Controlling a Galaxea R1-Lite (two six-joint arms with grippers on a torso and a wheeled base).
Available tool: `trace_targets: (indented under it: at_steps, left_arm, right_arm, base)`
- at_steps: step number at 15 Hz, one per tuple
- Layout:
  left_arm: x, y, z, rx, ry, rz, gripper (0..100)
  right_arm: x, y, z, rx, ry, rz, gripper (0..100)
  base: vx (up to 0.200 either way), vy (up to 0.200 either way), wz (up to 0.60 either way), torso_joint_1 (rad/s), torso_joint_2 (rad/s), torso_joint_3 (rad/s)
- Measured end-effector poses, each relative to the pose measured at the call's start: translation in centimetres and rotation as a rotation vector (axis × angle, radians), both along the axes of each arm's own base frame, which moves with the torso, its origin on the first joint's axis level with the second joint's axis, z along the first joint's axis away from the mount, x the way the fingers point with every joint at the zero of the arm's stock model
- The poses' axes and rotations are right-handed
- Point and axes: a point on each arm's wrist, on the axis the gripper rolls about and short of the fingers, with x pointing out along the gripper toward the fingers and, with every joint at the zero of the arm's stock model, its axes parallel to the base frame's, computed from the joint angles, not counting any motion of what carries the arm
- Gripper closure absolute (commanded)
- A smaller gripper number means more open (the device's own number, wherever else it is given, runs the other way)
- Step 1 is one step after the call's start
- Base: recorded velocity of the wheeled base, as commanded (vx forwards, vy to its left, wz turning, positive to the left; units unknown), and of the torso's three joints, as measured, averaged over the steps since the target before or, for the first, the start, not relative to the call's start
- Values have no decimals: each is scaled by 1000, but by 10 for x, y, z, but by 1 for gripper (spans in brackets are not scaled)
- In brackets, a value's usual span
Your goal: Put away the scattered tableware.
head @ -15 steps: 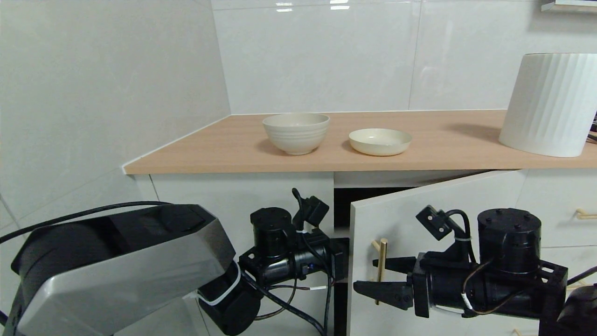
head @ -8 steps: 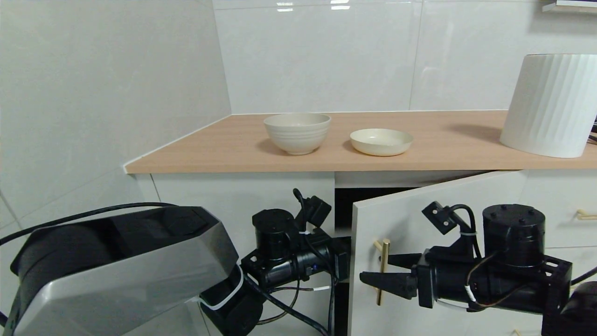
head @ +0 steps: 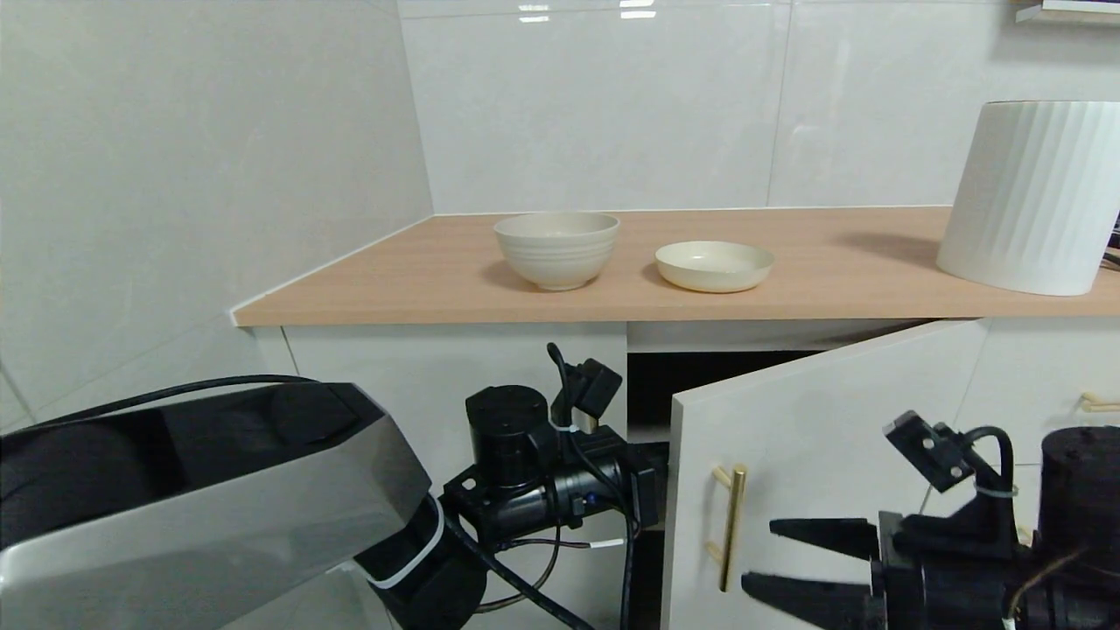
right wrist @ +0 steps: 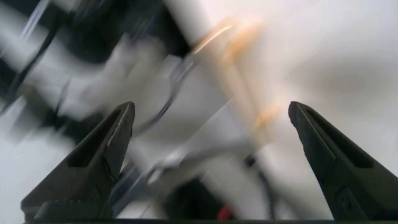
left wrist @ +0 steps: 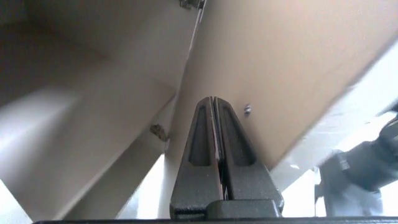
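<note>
A cream ribbed bowl (head: pixel 557 249) and a shallow cream plate (head: pixel 714 265) stand side by side on the wooden counter (head: pixel 420 289). Below them a white cabinet door (head: pixel 814 455) with a gold bar handle (head: pixel 731 525) hangs ajar. My left gripper (left wrist: pixel 213 102) is shut, empty, its tips against the inner face of that door in the gap at its edge. My right gripper (head: pixel 759 554) is open and empty, just right of the handle and apart from it. The blurred handle (right wrist: pixel 236 68) lies ahead of its spread fingers (right wrist: pixel 112 140).
A tall white ribbed container (head: pixel 1032 197) stands at the counter's right end. Tiled walls close off the left and back. Another small gold handle (head: pixel 1098 402) sits on the cabinet front at far right. The cabinet's interior (head: pixel 700 363) is dark.
My right gripper has drawn back to the right and down, off the gold handle. The door's free edge has swung slightly further open. The left arm has barely shifted.
</note>
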Motion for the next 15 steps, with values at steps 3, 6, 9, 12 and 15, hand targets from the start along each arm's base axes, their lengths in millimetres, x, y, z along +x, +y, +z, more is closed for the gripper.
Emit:
trace_targets:
  at_steps: [3, 6, 9, 12, 15]
  left_arm:
    - [-2, 2, 4, -2, -1, 2, 100]
    - [-4, 0, 3, 2, 5, -5, 100]
    - [-2, -2, -2, 7, 13, -7, 100]
    - [0, -6, -8, 12, 23, -14, 100]
    - [9, -11, -13, 26, 40, -8, 100]
  right_arm:
    - [-32, 4, 1, -19, 22, 122, 0]
    - [-38, 4, 5, -7, 6, 143, 0]
    - [-39, 3, 6, -2, 1, 144, 0]
    - [-35, 1, 6, 1, -1, 121, 0]
    - [-33, 1, 7, 1, -1, 107, 0]
  base:
    - [0, 0, 0, 0, 0, 0]
    - [-67, 0, 0, 1, -1, 1]
    - [-200, 0, 0, 6, 1, 1]
    - [-67, 0, 0, 1, -1, 1]
    - [0, 0, 0, 0, 0, 0]
